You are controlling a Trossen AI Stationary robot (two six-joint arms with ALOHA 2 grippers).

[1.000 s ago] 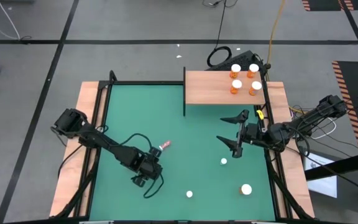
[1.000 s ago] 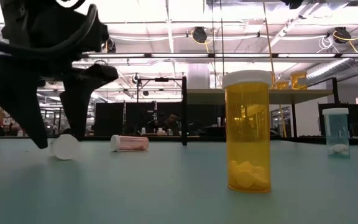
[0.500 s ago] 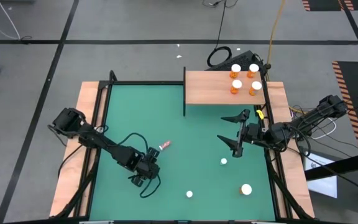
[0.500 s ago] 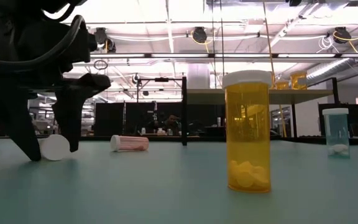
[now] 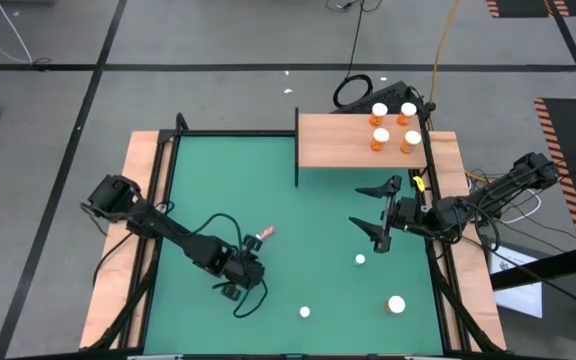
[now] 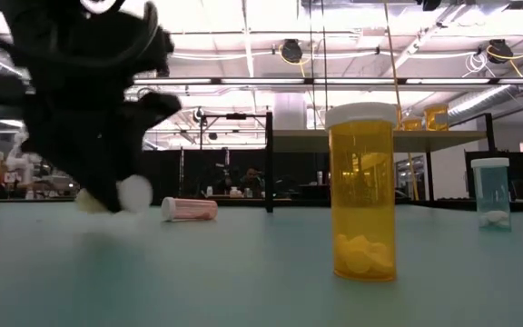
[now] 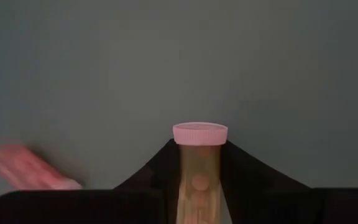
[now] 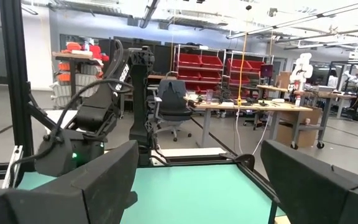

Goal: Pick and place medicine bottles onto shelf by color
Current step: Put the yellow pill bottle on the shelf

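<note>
4 orange medicine bottles [image 5: 392, 125] stand on the shelf [image 5: 338, 147] at far right, 3 wait upright on the green mat [image 5: 298, 200] at near right, 1 pink bottle [image 5: 264, 234] lies mid-mat, 1 bottle [image 7: 199, 180] sits clenched in the left gripper [image 5: 238, 282], right gripper [image 5: 380, 212] spread wide, idle.
</note>
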